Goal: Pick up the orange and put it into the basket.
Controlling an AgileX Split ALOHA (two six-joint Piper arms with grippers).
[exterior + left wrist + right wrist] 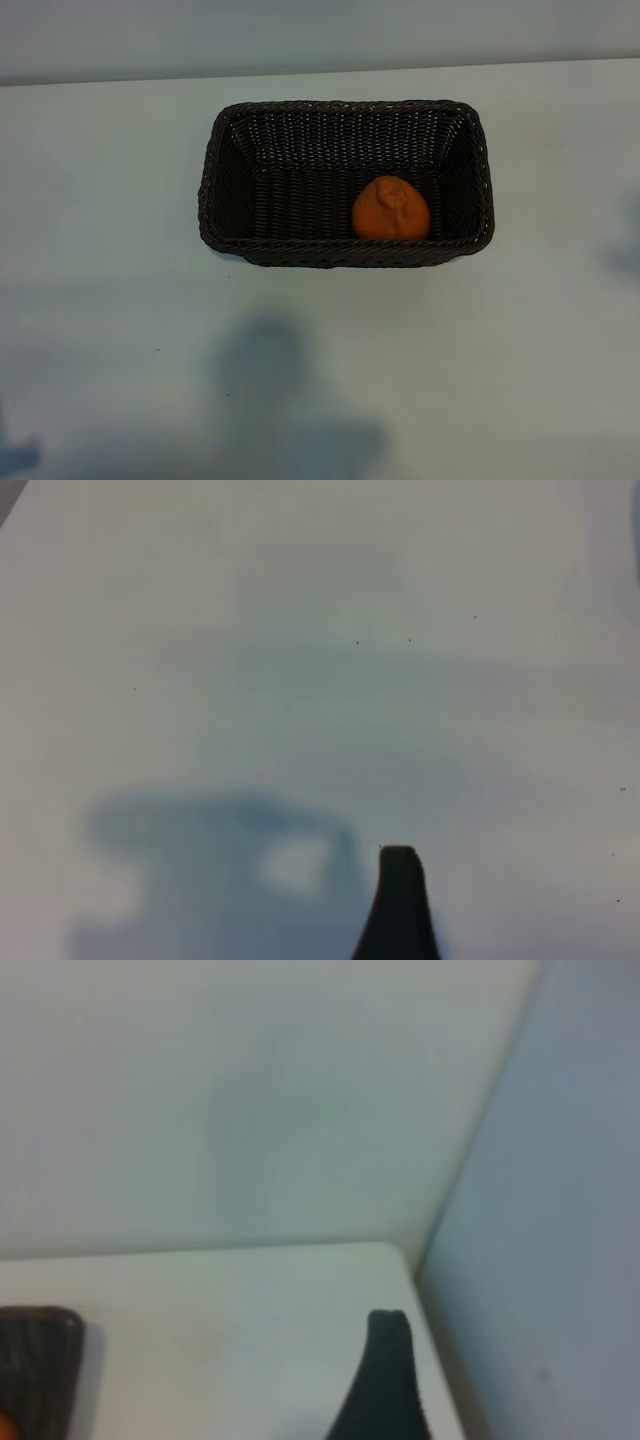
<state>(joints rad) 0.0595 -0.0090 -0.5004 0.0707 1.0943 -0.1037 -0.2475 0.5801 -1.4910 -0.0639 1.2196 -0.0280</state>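
Nearest my exterior camera lies the white table [110, 330], filling the frame from its lower edge up to a pale wall [320, 35] along the top; soft shadows fall across its lower centre and lower left. On that table, upper centre of frame, I note the basket [228, 190], dark brown wicker with its long side across the view. Inside it sits the orange [390, 210], resting on the basket floor in the lower right part of the interior, close against the near wall. Neither arm shows in this view.

On the left wrist view I see only one dark fingertip of the left gripper [398, 905] at the lower edge, over bare table and shadow; its fingers stand apart, holding nothing. On the right wrist view, one fingertip of the right gripper [385, 1380] sits at lower centre, fingers likewise apart and empty, with a basket corner and a sliver of orange at lower left.
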